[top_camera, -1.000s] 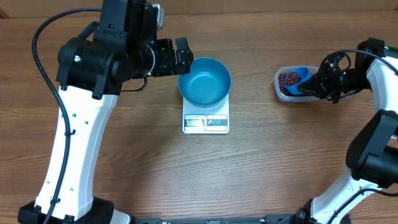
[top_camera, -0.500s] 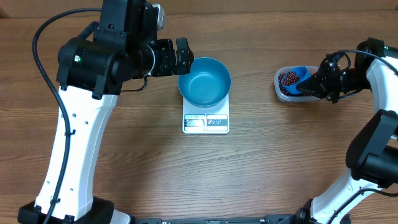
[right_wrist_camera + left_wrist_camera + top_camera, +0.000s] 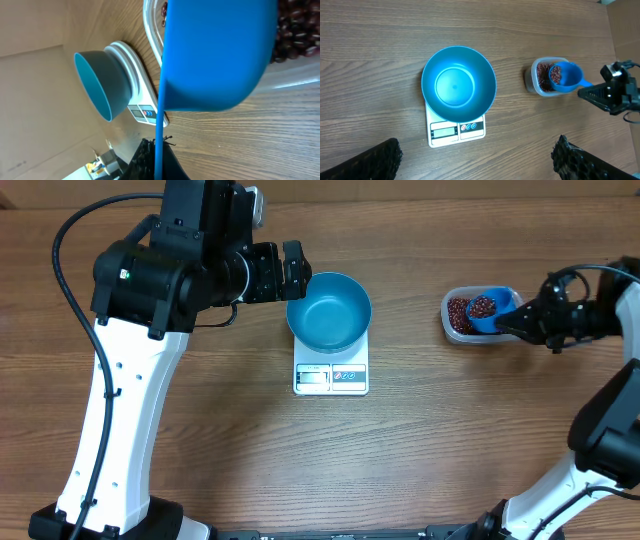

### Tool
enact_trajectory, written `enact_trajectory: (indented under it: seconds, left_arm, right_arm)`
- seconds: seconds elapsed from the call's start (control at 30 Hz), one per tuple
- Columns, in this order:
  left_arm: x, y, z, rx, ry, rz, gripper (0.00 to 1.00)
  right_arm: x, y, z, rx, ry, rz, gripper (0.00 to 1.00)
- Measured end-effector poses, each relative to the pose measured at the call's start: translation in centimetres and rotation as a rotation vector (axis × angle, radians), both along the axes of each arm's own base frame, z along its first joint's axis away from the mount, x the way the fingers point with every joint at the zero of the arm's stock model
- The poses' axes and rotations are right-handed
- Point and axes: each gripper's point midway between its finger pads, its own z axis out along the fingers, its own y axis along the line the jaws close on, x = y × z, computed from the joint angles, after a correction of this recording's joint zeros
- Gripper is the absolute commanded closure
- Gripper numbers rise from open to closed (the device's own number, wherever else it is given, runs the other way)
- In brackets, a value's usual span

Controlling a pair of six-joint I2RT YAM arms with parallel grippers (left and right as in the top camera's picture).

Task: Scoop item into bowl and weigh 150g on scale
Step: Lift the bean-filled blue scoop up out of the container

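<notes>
The right gripper (image 3: 527, 323) is pinching the handle of the loaded scoop (image 3: 485, 309), the left gripper (image 3: 296, 270) is hanging spread, and any wobble toward the bowl (image 3: 329, 310) is risking spilled beans (image 3: 482, 305).

The bowl (image 3: 329, 310) sits on the scale (image 3: 331, 377) near the middle of the table (image 3: 420, 440), leaving only the scale's near edge uncovered. The left gripper (image 3: 293, 270) is positioned just left of the bowl's far rim. The tub (image 3: 446, 315) lies well to the right of the scale and contains beans (image 3: 461, 313); the scoop (image 3: 487, 308), also carrying beans, is at the tub's right part, its handle running right into the right gripper (image 3: 525, 320).
</notes>
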Motion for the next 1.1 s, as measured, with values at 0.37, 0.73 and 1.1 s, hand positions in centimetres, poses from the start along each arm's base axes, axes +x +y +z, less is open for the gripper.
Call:
enact_trajectory:
  seconds: [0.37,0.73,1.1]
  left_arm:
    - [0.0,0.0,0.0,0.000,-0.001,0.000,0.01]
    - [0.0,0.0,0.0,0.003,-0.004,-0.006,0.00]
    - [-0.3,-0.5,0.1,-0.002,-0.012,-0.059,0.01]
  right_arm:
    - [-0.6,-0.2,1.2,0.053,-0.094,0.041,0.96]
    - [-0.3,0.9,3.1,0.129,-0.249,0.099,0.96]
    - [0.1,1.2,4.0,0.164,-0.330,0.112,0.96]
